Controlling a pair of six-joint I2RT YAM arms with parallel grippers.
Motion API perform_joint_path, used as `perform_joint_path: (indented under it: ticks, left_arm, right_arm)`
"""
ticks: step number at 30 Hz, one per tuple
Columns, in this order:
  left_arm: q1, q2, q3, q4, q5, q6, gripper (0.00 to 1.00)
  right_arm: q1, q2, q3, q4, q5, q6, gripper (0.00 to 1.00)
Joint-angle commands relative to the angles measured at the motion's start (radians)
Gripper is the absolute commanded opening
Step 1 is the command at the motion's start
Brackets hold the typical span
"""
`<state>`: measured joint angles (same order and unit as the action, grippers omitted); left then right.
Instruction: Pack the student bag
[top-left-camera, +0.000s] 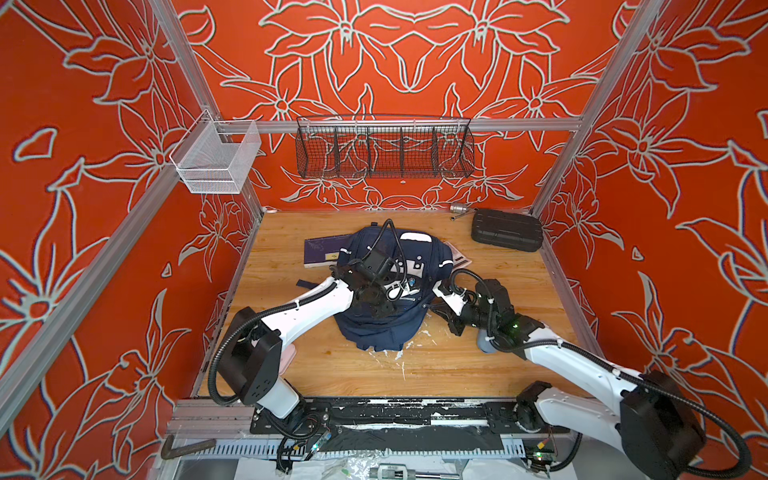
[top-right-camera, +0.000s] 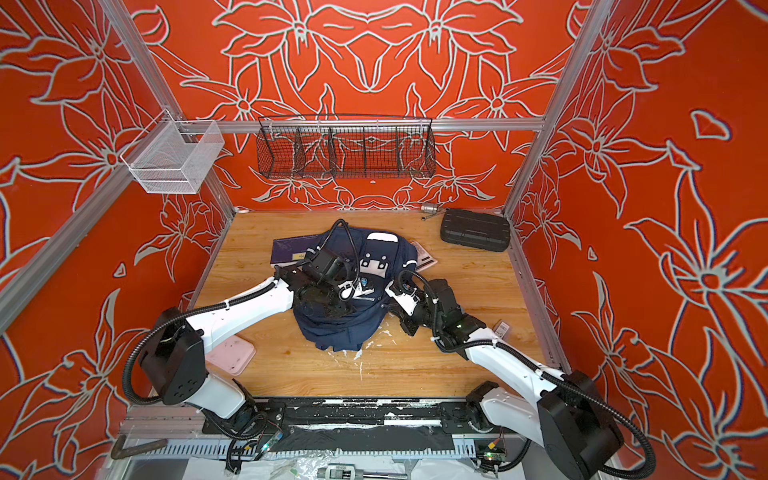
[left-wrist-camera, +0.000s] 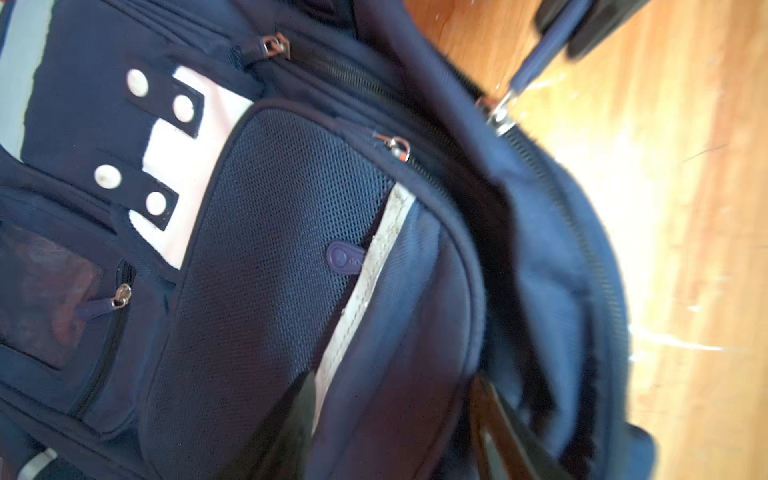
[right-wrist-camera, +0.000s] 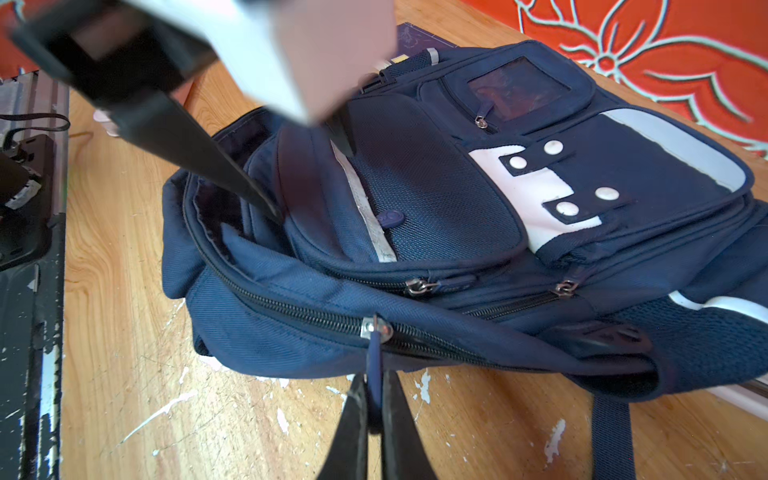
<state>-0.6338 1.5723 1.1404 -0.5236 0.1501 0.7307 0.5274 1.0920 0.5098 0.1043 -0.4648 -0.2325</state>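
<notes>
1. Right pincer (right-wrist-camera: 374, 387) first: we see it clamped tight on the blue zip pull (right-wrist-camera: 375, 359), the two black fingers nearly meeting around the tab.
2. That pull hangs from the metal slider (right-wrist-camera: 376, 328) on the right flank of the student bag (right-wrist-camera: 436, 199). Nearward of the slider, the main compartment's mouth gapes open.
3. Over to the left pincer (right-wrist-camera: 309, 178): its jaws stand moderately apart, astride the top of the front pocket. One finger dips into the open compartment, the other lies outside by the grey stripe (left-wrist-camera: 365, 282). Whether they press the fabric, we cannot tell.
4. In both top views the student bag (top-left-camera: 374, 332) (top-right-camera: 332, 332) lies flat in the middle of the wooden surface (top-left-camera: 457, 374), front panel up and open top towards the near edge.
5. Poking out from under its far left corner, we spot a purple book (top-left-camera: 320, 251). At its far right, a pale printed booklet (top-left-camera: 459, 258).
6. Further out, a black ribbed case (top-left-camera: 507, 230) sits in the far right corner, well apart from the bag. In a top view a pink tray (top-right-camera: 230, 353) lies near left, beside the left arm.
</notes>
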Motion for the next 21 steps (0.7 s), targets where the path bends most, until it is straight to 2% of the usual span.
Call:
perform_joint_path:
  ticks: [1, 5, 9, 11, 16, 21]
  left_arm:
    - [-0.014, 0.03, -0.037, 0.099, -0.108, 0.106, 0.59]
    - [-0.016, 0.026, -0.085, 0.167, -0.101, 0.126, 0.63]
    - [-0.018, 0.03, -0.107, 0.231, -0.124, 0.07, 0.62]
    - [-0.017, 0.051, -0.085, 0.204, -0.113, 0.038, 0.52]
    - [-0.017, 0.09, -0.025, 0.134, -0.136, -0.047, 0.0]
    - [-0.017, 0.068, 0.039, 0.061, -0.115, -0.175, 0.0]
  right_arm:
    - [0.0, -0.01, 0.039, 0.007, -0.045, -0.032, 0.0]
    - [0.0, -0.011, 0.04, 0.005, -0.038, -0.024, 0.0]
    - [0.0, -0.011, 0.041, 0.008, -0.04, -0.018, 0.0]
    - [0.0, -0.01, 0.04, 0.009, -0.042, -0.016, 0.0]
    - [0.0, -0.004, 0.044, -0.012, -0.055, -0.026, 0.0]
    - [0.002, -0.005, 0.043, 0.0, -0.073, -0.018, 0.0]
